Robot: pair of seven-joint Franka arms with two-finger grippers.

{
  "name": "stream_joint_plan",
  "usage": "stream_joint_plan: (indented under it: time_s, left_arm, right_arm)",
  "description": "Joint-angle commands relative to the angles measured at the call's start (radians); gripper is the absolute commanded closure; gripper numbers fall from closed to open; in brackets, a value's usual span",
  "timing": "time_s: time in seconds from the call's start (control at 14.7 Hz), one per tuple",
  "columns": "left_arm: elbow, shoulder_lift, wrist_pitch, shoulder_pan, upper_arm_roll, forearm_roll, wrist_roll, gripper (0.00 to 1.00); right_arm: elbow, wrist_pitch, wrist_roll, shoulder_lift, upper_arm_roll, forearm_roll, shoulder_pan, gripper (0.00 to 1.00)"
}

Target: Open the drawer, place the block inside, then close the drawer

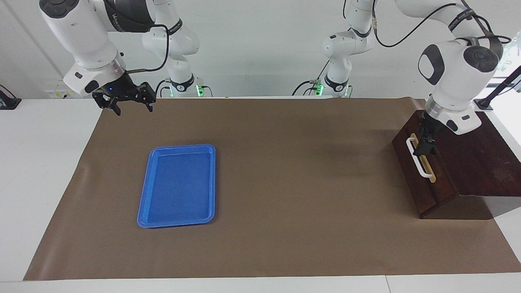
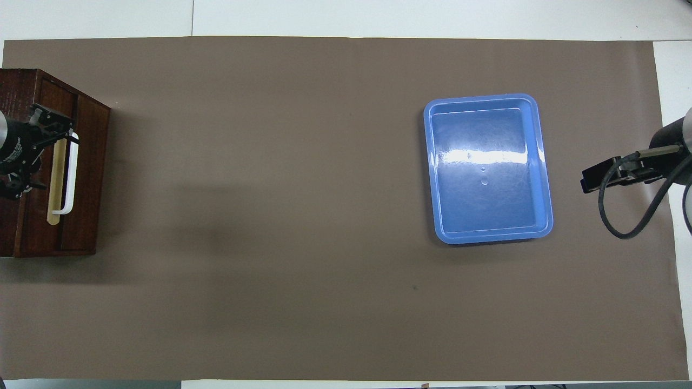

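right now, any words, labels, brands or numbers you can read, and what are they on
Right arm: pale lettering on its dark band, too blurred to read.
Left arm: lettering on its dark band, also too blurred to read.
Drawer, its white handle and the blue tray: no text.
Left claw at the handle, right claw waiting above the table: no readable markings.
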Motion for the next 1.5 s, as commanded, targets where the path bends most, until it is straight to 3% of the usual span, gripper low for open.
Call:
stream_joint_plan:
  time_s: [0.0,0.2,0.41,0.75,0.88,1.43]
  left_arm:
    - [0.052,-0.030,-0.149,-0.030,0.006,-0.041,0.192,0.00]
    - [0.079,-0.036,-0.234,-0.068,0.009,-0.045,0.467,0.00]
    - [0.050,-0.090,-0.259,-0.071,0.003,-0.048,0.531,0.00]
    - [0.130,-0.022,-0.291,-0.096,0.009,-0.108,0.695,0.00]
    - [0.175,-0.002,-0.314,-0.096,0.010,-0.108,0.725,0.00]
    - [0.177,-0.007,-0.312,-0.097,0.018,-0.099,0.740,0.00]
  right_arm:
    - [-0.001,-0.005,0.000,-0.007,0.012,0.007,-0.012,0.00]
    - [0.000,-0.006,-0.002,-0.007,0.010,0.007,-0.014,0.00]
    - [0.000,-0.006,-0.004,-0.007,0.012,0.007,-0.014,0.00]
    - [0.000,-0.006,0.000,-0.009,0.010,0.007,-0.014,0.00]
    - [0.000,-0.006,0.000,-0.009,0.010,0.007,-0.014,0.00]
    - [0.000,-0.008,0.003,-0.010,0.010,0.007,-0.015,0.00]
